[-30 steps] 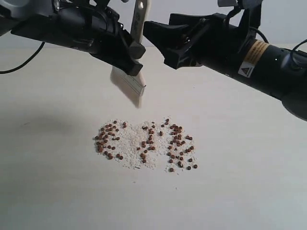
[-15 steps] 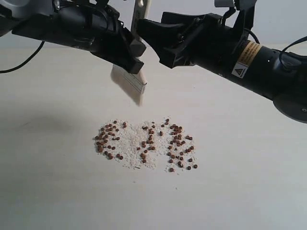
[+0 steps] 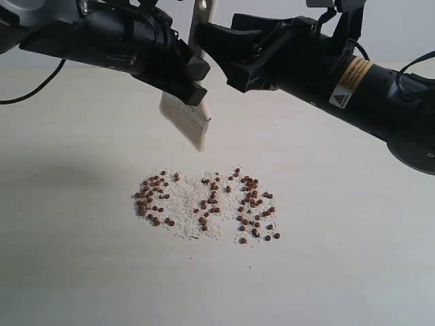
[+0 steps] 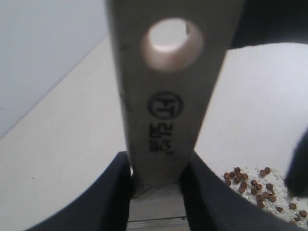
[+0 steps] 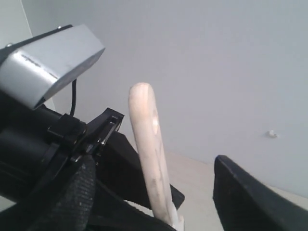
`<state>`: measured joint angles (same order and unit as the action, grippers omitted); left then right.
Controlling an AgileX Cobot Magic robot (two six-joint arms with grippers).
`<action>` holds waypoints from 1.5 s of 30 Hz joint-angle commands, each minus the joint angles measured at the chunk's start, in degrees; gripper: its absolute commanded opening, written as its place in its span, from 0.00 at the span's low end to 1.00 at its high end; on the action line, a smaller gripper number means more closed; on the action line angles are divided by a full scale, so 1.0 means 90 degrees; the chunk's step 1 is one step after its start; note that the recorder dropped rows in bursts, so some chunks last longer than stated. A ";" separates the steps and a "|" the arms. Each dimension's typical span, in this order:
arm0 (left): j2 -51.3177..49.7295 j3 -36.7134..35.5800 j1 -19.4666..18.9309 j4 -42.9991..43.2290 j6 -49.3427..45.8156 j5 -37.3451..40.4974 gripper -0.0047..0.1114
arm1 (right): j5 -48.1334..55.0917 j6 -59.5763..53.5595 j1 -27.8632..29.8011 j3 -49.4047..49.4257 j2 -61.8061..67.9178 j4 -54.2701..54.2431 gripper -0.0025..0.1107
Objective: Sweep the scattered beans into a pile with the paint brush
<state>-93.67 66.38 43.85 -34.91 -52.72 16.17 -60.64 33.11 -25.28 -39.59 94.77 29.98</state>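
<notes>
A pale, matte table (image 3: 81, 265) runs back to a plain light wall. On it the beans (image 3: 204, 207) lie in a loose, wide patch, mingled with whitish crumbs (image 3: 183, 204) and not yet gathered into a pile.

The paint brush (image 3: 187, 121) hangs in the air above the far side of that patch, bristles down and tilted, well clear of both beans and table. The left gripper (image 3: 194, 80) pinches it by the lower handle, one finger on each edge just above the metal band. The right gripper (image 3: 219, 58) stands higher above the patch with its fingers spread wide. The rounded top of the handle stands in the gap between them, and neither finger seems to touch the wood.

This looks like a handover of the brush, or a two-handed steadying, before any sweeping. To do it well, the right gripper should settle squarely over the upper handle, clear of the left fingers, and close firmly before the left lets go, so the brush neither twists nor drops onto the patch. After that, the bristles should come down flat on the table just outside the patch's edge and draw inward with light pressure. The beans are round and will likely roll away from a hard push.
</notes>
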 commanded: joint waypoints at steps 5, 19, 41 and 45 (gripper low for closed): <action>0.0018 0.0054 0.0025 -0.0048 0.0002 -0.0201 0.04 | -0.0041 -0.0041 -0.0009 -0.0037 0.0164 -0.0271 0.59; 0.0018 0.0054 0.0025 -0.0195 -0.0050 -0.0223 0.04 | -0.0414 0.0142 -0.0009 -0.0037 0.0238 -0.0227 0.59; 0.0018 0.0054 0.0025 -0.2942 -0.2599 0.0519 0.04 | -0.0101 0.0182 -0.0009 -0.0037 0.0238 -0.0231 0.55; 0.0018 0.0054 0.0025 -0.3122 -0.2658 0.0746 0.04 | 0.0322 -0.0108 -0.0009 -0.0037 0.0238 -0.0231 0.55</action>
<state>-93.67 66.38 43.95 -61.17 -76.29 22.01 -60.57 33.75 -25.28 -39.59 96.85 27.47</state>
